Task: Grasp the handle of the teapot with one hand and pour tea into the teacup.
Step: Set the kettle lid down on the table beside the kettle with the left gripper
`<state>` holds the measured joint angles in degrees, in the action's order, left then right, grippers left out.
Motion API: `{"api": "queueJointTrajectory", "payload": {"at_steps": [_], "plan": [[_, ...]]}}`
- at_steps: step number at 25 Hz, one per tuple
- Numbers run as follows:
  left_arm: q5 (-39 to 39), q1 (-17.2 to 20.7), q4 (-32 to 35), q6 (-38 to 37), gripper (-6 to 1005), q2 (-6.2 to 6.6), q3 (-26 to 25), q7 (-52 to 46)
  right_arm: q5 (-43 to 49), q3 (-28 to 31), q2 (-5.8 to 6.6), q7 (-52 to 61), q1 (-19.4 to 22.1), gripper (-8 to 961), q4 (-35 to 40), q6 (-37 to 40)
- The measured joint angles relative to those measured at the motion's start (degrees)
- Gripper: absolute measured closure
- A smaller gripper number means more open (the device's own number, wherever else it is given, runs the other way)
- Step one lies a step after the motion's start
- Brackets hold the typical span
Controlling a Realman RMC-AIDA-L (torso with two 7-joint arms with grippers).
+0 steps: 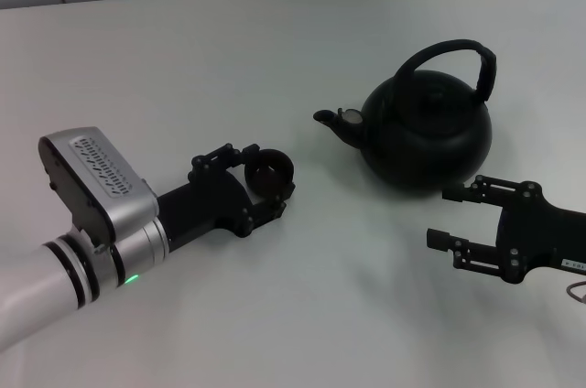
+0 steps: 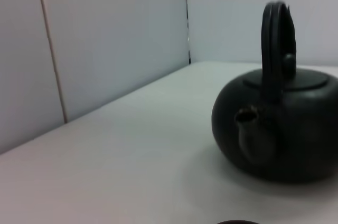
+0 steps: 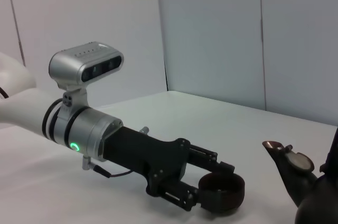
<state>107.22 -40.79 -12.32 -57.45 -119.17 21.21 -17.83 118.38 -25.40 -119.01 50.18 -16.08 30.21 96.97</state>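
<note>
On the pale grey tabletop (image 1: 302,315), the large round matte black teapot (image 1: 426,136) stands upright, its thick arched black handle (image 1: 458,54) overhead and its stubby spout toward the left arm. The left gripper (image 1: 270,188) has its fingers clamped around the small round black teacup (image 1: 270,173), well left of the spout. The right gripper (image 1: 450,217) hangs just beside the teapot's near side, fingers apart, holding nothing.

Plain white table (image 1: 275,31), with pale wall panels (image 2: 105,39) and dark seams behind it
</note>
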Motion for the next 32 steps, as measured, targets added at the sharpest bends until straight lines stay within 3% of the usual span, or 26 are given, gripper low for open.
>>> {"api": "queueJointTrajectory", "payload": {"at_steps": [22,29,32], "plan": [[0.1,-0.3,-1.5,1.3,304,0.0,-1.2,0.1,0.0,0.0,-0.07,0.0,-0.2,341,-0.1,0.0],[0.1,-0.2,-1.7,0.5,214,0.0,-1.6,0.4,0.0,0.0,-0.07,0.0,-0.1,348,-0.1,0.1],[0.1,1.0,-1.2,-3.1,201,0.18,-2.2,0.5,0.0,0.0,-0.07,0.0,0.0,351,-0.1,0.1]]}}
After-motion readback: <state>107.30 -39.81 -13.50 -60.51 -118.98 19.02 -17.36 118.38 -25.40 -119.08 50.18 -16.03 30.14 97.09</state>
